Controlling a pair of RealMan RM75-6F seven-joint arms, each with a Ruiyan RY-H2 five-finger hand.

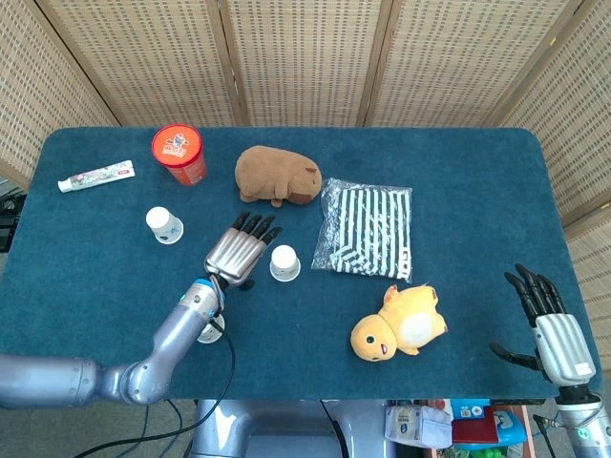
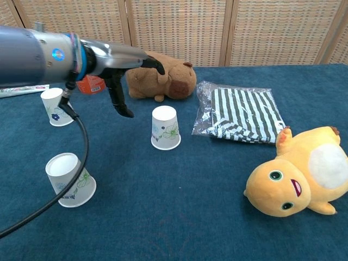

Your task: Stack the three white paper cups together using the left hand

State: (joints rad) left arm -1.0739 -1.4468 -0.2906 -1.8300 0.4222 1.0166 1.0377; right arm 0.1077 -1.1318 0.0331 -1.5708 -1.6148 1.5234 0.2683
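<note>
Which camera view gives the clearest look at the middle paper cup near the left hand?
The chest view: the middle paper cup stands upside down, fully visible, its flower print clear. In the head view it is small, seen from above, beside the left hand.
</note>
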